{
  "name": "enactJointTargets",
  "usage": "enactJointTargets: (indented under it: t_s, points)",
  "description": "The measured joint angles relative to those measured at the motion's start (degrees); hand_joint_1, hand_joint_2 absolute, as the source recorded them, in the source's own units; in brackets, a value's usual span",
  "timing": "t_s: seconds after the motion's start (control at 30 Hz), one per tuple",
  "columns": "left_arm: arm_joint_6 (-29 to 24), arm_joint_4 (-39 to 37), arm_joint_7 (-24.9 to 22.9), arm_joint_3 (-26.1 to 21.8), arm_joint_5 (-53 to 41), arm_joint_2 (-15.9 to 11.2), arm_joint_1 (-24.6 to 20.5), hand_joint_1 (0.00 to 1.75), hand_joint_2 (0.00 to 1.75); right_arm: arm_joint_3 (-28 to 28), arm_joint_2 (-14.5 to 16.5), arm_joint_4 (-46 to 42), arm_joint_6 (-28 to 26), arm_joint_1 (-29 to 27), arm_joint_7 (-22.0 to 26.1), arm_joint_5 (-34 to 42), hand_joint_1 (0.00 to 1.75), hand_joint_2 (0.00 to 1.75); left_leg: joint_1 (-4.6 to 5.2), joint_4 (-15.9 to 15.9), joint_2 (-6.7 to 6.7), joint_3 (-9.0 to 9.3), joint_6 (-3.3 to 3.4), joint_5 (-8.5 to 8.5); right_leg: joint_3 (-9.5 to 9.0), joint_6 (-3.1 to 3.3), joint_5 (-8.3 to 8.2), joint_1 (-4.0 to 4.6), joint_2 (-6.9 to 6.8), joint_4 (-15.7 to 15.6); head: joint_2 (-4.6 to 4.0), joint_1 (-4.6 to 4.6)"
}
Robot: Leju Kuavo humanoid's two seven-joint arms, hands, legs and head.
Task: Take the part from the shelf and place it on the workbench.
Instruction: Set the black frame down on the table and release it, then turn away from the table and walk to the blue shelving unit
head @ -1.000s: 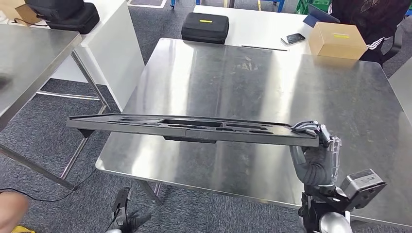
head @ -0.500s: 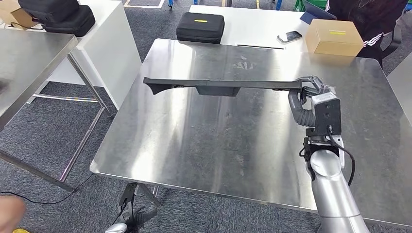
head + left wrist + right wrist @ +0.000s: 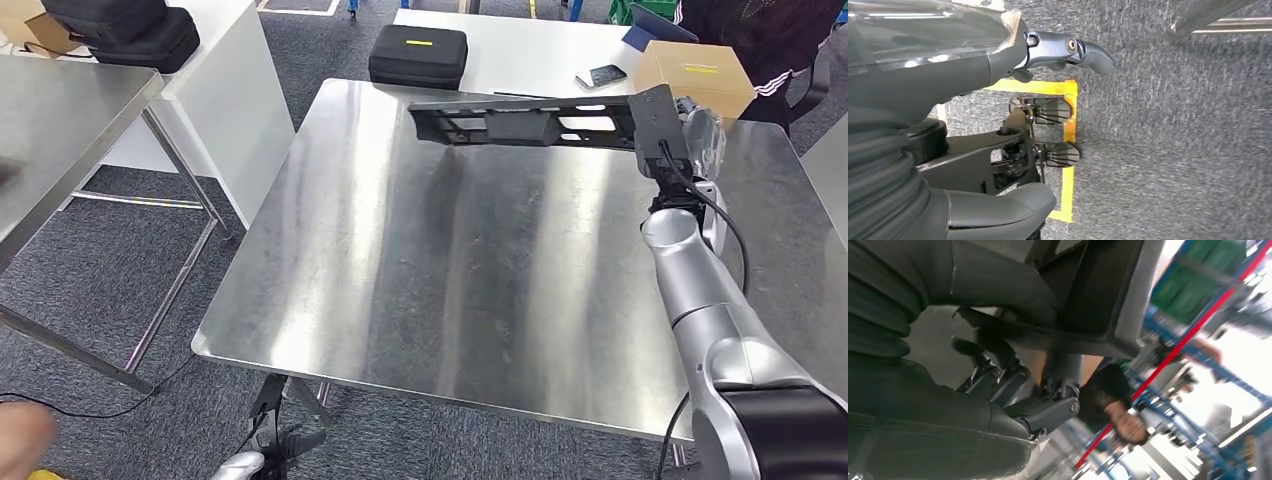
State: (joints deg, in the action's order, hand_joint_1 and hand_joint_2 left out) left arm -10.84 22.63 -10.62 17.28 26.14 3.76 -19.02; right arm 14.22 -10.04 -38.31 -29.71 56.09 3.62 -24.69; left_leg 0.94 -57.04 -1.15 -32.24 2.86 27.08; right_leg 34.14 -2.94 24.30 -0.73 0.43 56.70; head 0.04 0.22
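The part (image 3: 520,122) is a long black plastic panel with cut-outs, held level above the far side of the steel workbench (image 3: 450,270), its underside turned toward me. My right hand (image 3: 690,125) grips its right end, arm stretched forward over the bench's right side. In the right wrist view the thumb and fingers (image 3: 998,295) clamp the part's dark edge (image 3: 1098,300). My left hand (image 3: 998,55) hangs beside my body over grey carpet, fingers apart and holding nothing.
Beyond the workbench a white table carries a black case (image 3: 418,55), a phone (image 3: 601,76) and a cardboard box (image 3: 695,75). A person in dark clothes (image 3: 760,40) sits behind it. Another steel table (image 3: 60,130) stands at left.
My right arm has lifted and pushed the part farther forward, from over the bench's middle to over its far edge, and tilted it so its underside faces me.
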Motion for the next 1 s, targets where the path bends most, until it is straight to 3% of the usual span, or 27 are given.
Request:
enactJointTargets:
  t_s: [0.07, 0.2, 0.53, 0.87, 1.0]
  points:
    - [0.0, -0.3, -0.5, 0.2, 0.2, 0.0, -0.1, 0.00, 1.75, 0.0, -0.8, 3.0, -0.9, 1.6, -0.8, -0.4, 0.00, 0.00, 0.02, 0.0, 0.01, -0.02, 0.01, 0.01, 0.00, 0.00, 0.00, -0.01, 0.00, 0.0, 0.00, 0.00]
    - [-0.5, -0.8, -0.2, 0.6, 0.2, -0.2, -0.2, 0.00, 0.00, 0.0, -2.3, 6.8, -1.2, 3.9, -1.6, -0.9, 0.00, 0.00, 0.05, 0.0, 0.02, -0.02, 0.04, 0.03, 0.00, 0.00, 0.00, -0.03, 0.00, 0.0, 0.00, 0.00]
    - [-0.5, -1.1, 0.5, 1.7, 0.3, -0.6, -0.3, 0.00, 0.00, 0.0, -4.8, 9.8, -0.2, 5.4, -2.4, -2.2, 0.00, 0.00, 0.04, 0.0, 0.03, 0.02, 0.05, 0.03, -0.02, 0.00, 0.00, -0.02, 0.01, 0.0, 0.00, -0.01]
    - [-0.7, -1.1, 0.3, 2.5, 0.3, -0.6, -0.3, 0.00, 0.00, 0.1, -4.8, 10.2, 1.8, 5.4, -2.8, -1.5, 0.00, 0.00, 0.04, 0.0, 0.02, 0.00, 0.05, 0.03, -0.03, 0.00, 0.00, -0.02, 0.00, 0.0, 0.00, -0.01]
    - [-0.9, -1.1, 0.2, 2.7, 0.5, -0.6, -0.2, 0.00, 0.00, -1.3, -4.0, 7.9, 8.9, 4.3, 1.1, 7.3, 0.00, 0.00, 0.04, 0.0, 0.03, 0.00, 0.05, 0.03, -0.03, 0.00, 0.00, -0.02, 0.01, 0.0, 0.00, 0.00]
